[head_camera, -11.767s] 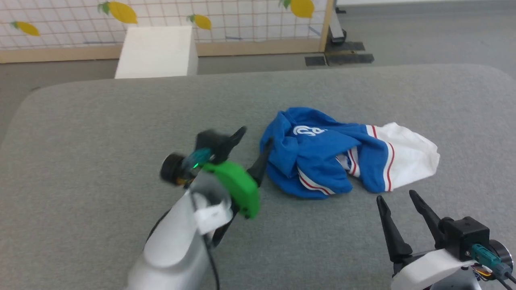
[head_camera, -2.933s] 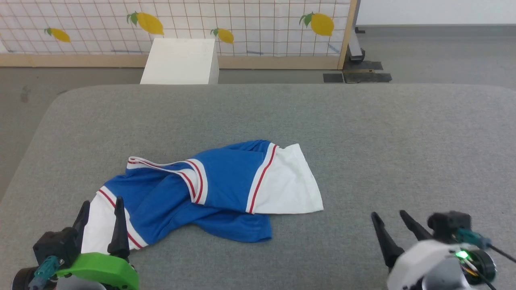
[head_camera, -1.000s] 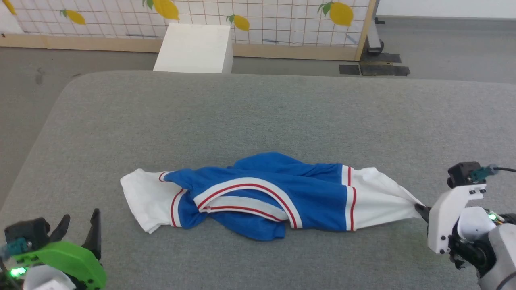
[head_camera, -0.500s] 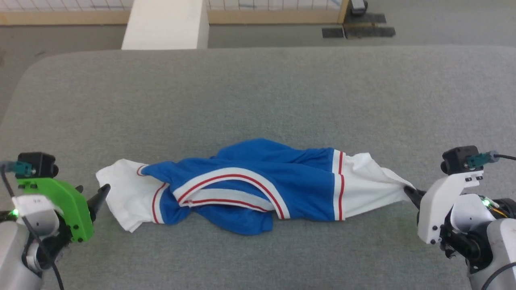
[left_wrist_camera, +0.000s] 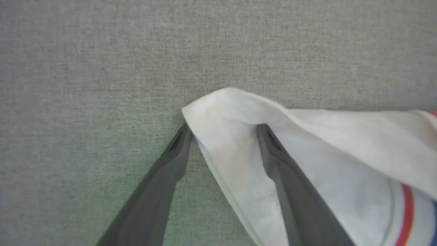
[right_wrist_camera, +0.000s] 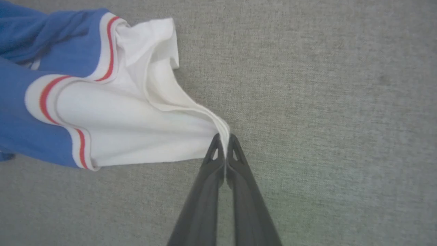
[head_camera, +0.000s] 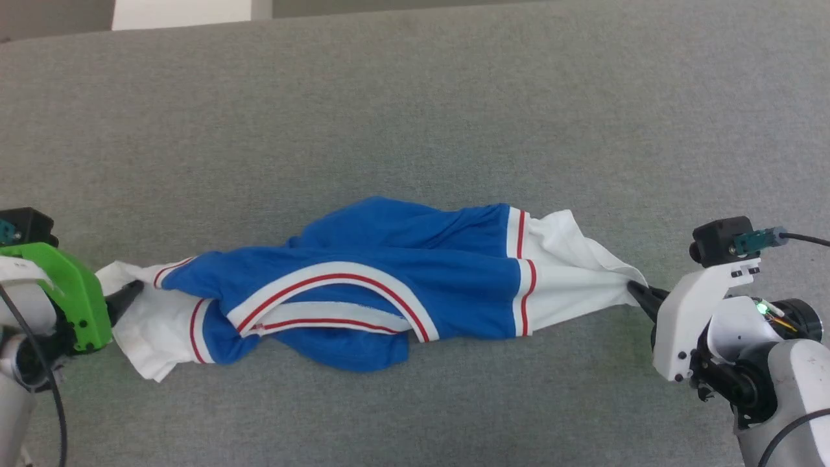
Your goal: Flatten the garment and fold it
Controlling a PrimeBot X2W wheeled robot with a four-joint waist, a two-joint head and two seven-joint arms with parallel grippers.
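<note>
Blue jersey lies bunched like a twisted rope across the near middle of the grey cloth-covered desk (head_camera: 415,97). The garment (head_camera: 363,279) runs side to side before the robot, with a white sleeve at each end and the striped trim (head_camera: 324,279) curled over its middle. The right gripper (right_wrist_camera: 223,138) has its jaws pinched shut on a thin edge of the right sleeve (head_camera: 570,272), and the cloth fans out from that pinch in taut folds. The left gripper (left_wrist_camera: 223,131) has its jaws wide apart. One finger rests on bare desk and the other against the white cloth, so the corner of the left sleeve (left_wrist_camera: 239,150) sits between them ungripped. The nearest danger, I judge, is a pull from the right before the left jaws close: the whole shirt would then slide rightward and the corner would slip out from between the open fingers. If the left jaws close too shallow, they may catch one layer or only the hem, which would peel free under tension. The right hold is also slight, on soft slippery knit, and a sharp tug could strip it. Even with both ends held, stretching may tighten the twist in the blue body rather than spread it flat.
</note>
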